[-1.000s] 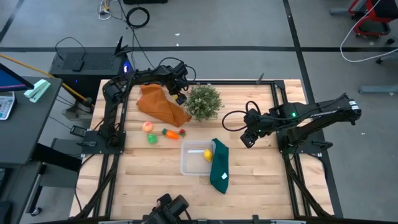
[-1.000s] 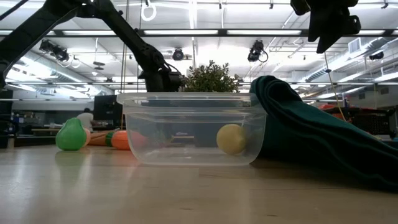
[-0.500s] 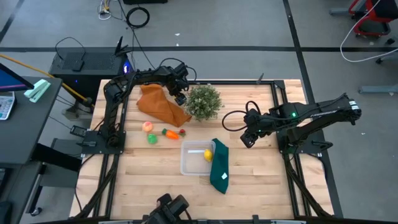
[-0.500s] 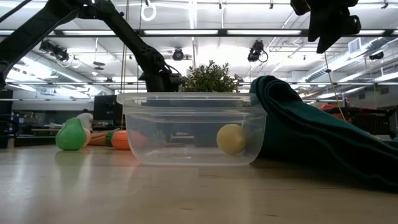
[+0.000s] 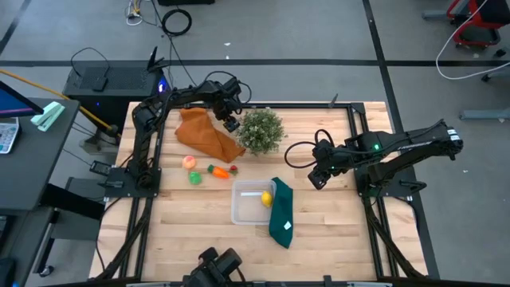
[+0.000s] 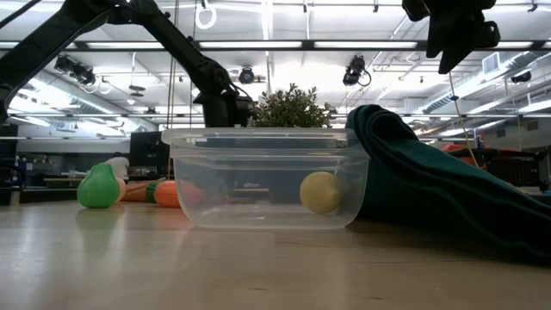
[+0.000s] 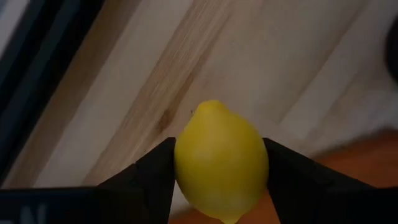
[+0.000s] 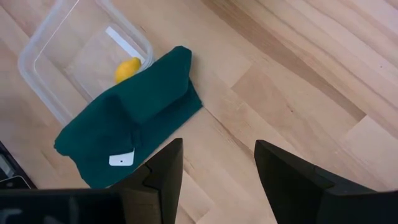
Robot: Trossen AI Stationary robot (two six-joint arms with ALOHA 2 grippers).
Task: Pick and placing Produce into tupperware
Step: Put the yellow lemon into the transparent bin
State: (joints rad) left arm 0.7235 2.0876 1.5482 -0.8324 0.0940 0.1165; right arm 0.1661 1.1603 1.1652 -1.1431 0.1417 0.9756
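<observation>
- One small yellow toy lemon (image 7: 221,160) now sits clamped in the left end effector (image 5: 230,121), whose jaws have just closed, beside the bushy green potted plant (image 5: 260,130).
- Next, I judge, carry it to the clear rectangular plastic tupperware (image 5: 243,212), which already holds another yellow lemon (image 5: 266,199).
- Right end effector (image 5: 317,178) hovers empty, jaws apart, over the wooden worktop (image 5: 199,239).

Orange cloth (image 5: 205,135), potted plant (image 5: 260,130), green cloth (image 5: 281,212)

light: bright overhead strips | shadows: soft | left wrist view: blurred

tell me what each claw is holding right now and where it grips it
The left claw holds a yellow lemon, pinched across its sides between the two fingers. The right claw is open above the table and holds nothing.
</observation>
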